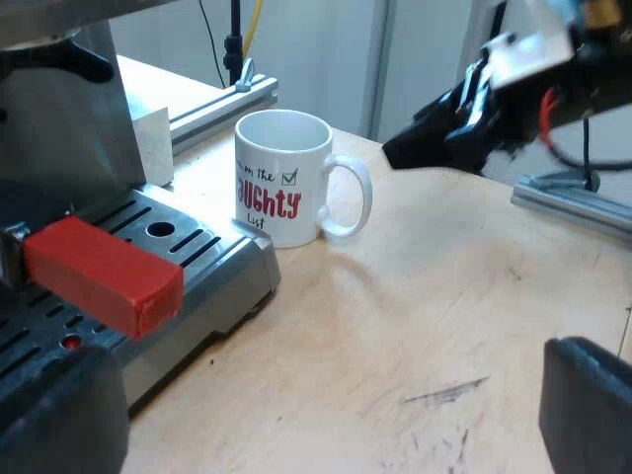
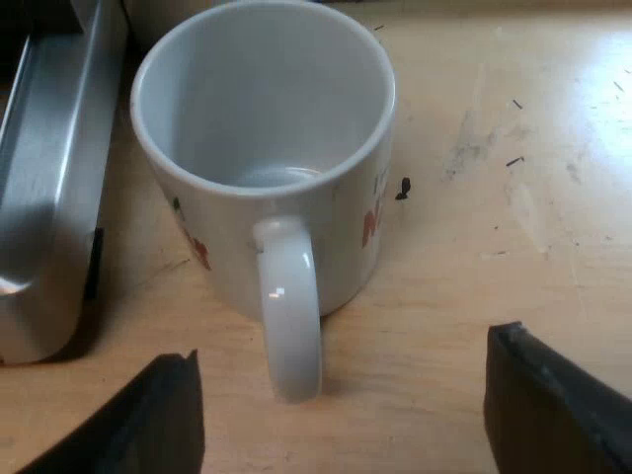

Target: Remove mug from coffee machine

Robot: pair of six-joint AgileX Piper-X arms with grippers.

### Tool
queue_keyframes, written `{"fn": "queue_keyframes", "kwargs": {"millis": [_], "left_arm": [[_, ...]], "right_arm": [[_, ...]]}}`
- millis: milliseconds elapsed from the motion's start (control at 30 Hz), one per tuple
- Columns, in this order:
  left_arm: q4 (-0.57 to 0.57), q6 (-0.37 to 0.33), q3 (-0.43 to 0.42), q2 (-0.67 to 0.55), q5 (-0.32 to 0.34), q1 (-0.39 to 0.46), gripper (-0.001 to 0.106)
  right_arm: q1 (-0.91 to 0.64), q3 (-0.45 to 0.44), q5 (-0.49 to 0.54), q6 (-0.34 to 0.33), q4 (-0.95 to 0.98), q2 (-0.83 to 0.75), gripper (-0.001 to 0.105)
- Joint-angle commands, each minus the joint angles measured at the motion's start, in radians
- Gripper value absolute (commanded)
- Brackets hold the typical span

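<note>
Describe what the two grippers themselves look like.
The left gripper has two thick, matte black fingers with rounded, blocky ends. The right gripper also has two black fingers, flat-sided and angular; from the left wrist view it looks like a black wedge tapering to its tip. Both are plain, without markings.

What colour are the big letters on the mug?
Red, on the white mug, with smaller black writing above; best seen in the left wrist view.
</note>
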Motion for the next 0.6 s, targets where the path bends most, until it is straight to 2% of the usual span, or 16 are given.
{"fn": "queue_keyframes", "kwargs": {"millis": [33, 133, 200, 333, 400, 500, 600], "left_arm": [[-0.011, -0.06, 0.0, 0.001, -0.01, -0.003, 0.086], [-0.008, -0.11, -0.006, 0.001, -0.019, -0.003, 0.086], [0.011, -0.11, -0.02, 0.001, -0.05, -0.003, 0.086], [0.112, -0.11, -0.074, 0.001, -0.109, -0.003, 0.086], [0.206, -0.11, -0.116, 0.001, -0.134, -0.003, 0.086], [0.309, -0.108, -0.163, -0.001, -0.165, -0.003, 0.086], [0.348, -0.107, -0.195, -0.001, -0.147, -0.003, 0.086]], "right_arm": [[0.003, -0.074, -0.009, 0.015, 0.202, -0.04, 0.063], [0.003, -0.155, -0.028, 0.019, 0.339, -0.064, 0.063], [0.003, -0.215, -0.037, 0.019, 0.424, -0.067, 0.063], [0.003, -0.303, -0.084, 0.019, 0.552, -0.066, 0.063], [0.003, -0.357, -0.146, 0.022, 0.613, -0.066, 0.063], [0.003, -0.416, -0.169, 0.056, 0.658, -0.066, 0.063], [0.003, -0.462, -0.17, 0.065, 0.697, -0.061, 0.063]]}}
